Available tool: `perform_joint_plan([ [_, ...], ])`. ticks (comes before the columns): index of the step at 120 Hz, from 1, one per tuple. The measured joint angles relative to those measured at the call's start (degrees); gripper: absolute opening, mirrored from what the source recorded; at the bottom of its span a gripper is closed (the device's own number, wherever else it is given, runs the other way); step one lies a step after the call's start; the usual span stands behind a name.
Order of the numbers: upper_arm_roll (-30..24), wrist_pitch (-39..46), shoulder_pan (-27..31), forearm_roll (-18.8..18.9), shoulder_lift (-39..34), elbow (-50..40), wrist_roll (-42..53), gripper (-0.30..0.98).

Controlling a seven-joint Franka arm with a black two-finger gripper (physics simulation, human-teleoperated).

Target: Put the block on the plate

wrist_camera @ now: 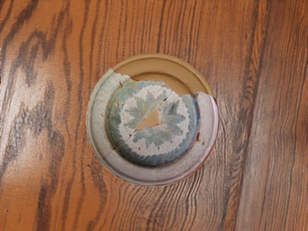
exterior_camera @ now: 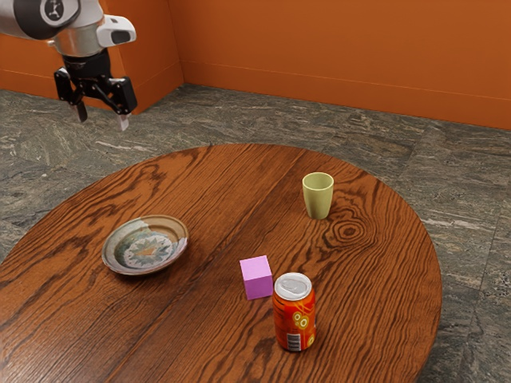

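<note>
High above the table at the exterior view's upper left, my gripper (exterior_camera: 102, 118) stands open, its two fingertips well apart with nothing between them. A pink-purple cube, the block (exterior_camera: 257, 277), rests on the tabletop beside a can, toward the exterior view's right from the plate. The round patterned plate (exterior_camera: 146, 246) lies on the table at the exterior view's left, with no block on it. In the wrist view the plate (wrist_camera: 152, 120) is seen from above, with a tan section along part of its rim.
An orange-red can (exterior_camera: 294, 313) stands upright close to the block, nearer the camera. Farther back is a yellow-green cup (exterior_camera: 318, 196). The round wooden table (exterior_camera: 215, 187) has a curved edge, with stone floor and an orange wall beyond.
</note>
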Motion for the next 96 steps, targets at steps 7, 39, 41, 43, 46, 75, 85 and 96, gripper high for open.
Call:
perform_joint_plan([
  [7, 0.0, 0.1, 0.1, 0.1, 0.0, 0.0, -0.4, 0.69],
  [39, 0.1, 0.4, -0.4, 0.2, -1.1, -0.5, -1.6, 0.69],
  [41, 0.1, 0.4, -0.8, 0.2, -1.1, -0.7, -1.7, 0.69],
  [43, 0.1, 0.4, -1.3, 0.2, -1.0, -0.8, -1.8, 0.69],
  [46, 0.1, 0.5, -2.2, 0.2, -0.7, -0.9, -1.9, 0.69],
  [75, 0.1, 7.4, -11.7, -1.0, 4.0, -6.7, -8.0, 0.69],
  [85, 0.1, 10.0, -14.3, -1.6, 5.9, -8.2, -11.2, 0.69],
  [96, 0.1, 12.9, -15.6, -2.2, 8.5, -8.9, -14.8, 0.69],
])
